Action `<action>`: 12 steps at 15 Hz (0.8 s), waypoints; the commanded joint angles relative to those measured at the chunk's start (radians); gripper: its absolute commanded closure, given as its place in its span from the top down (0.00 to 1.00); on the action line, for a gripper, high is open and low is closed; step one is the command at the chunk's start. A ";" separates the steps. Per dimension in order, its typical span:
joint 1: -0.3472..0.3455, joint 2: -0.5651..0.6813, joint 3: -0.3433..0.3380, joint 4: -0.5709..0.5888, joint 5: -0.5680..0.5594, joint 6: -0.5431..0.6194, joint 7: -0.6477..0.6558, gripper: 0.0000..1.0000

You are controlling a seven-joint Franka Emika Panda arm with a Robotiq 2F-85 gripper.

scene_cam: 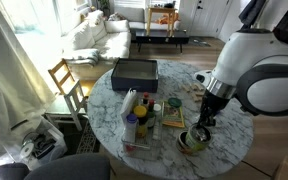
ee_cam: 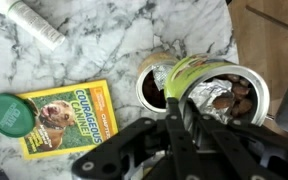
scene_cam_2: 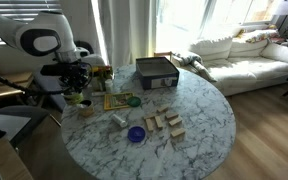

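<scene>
Marble surface [ee_cam: 104,40] carries a round tin [ee_cam: 256,100] with dark contents below the end effector [ee_cam: 179,112], whose fingers are pressed together against the rim of a green can next to that tin; a yellow book [ee_cam: 69,118] lies near, beside it

Sunlight comes through curtained windows [scene_cam_2: 199,18] onto a white sofa [scene_cam_2: 246,58], wooden chair [scene_cam: 64,78], wood floor [scene_cam_2: 276,115] and marble table [scene_cam_2: 209,125].

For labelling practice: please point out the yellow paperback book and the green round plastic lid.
Yellow paperback book [ee_cam: 69,120]: wrist view, middle of cover.
Green round plastic lid [ee_cam: 9,113]: wrist view, middle of top.
</scene>
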 commanded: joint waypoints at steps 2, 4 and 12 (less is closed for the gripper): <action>0.016 0.026 -0.020 -0.047 -0.039 0.103 0.111 0.03; 0.016 0.044 -0.021 -0.041 -0.040 0.132 0.131 0.03; 0.003 0.079 -0.039 -0.032 -0.052 0.188 0.196 0.03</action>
